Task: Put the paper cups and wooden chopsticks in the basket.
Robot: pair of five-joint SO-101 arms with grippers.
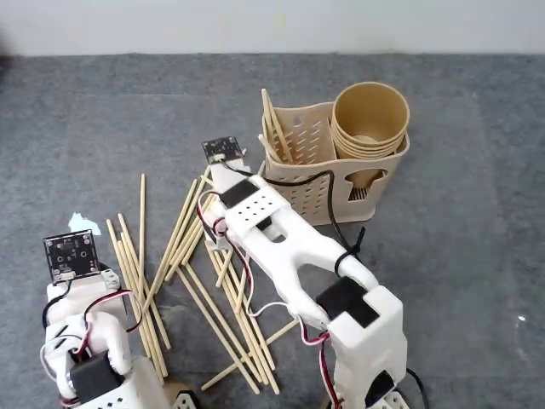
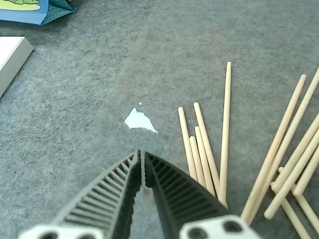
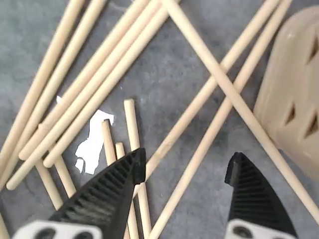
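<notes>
Our left gripper [image 2: 141,155] near left, closed and empty, basket [image 1: 311,183] holding stacked paper cups [image 1: 370,115] and chopsticks [image 1: 274,128], right gripper [image 3: 187,162] agape over loose chopsticks [image 1: 226,315]

The table [image 1: 477,256] is plain speckled grey, the chopsticks [image 1: 140,230] are pale natural wood, and the basket [image 1: 311,183] is creamy beige with rows of little slot holes. The paper cups [image 1: 370,115] inside the basket are kraft tan, a shade darker than it. The arms [image 1: 289,247] are white with black bits, and the fingers [image 2: 172,191] are black and ribbed.
</notes>
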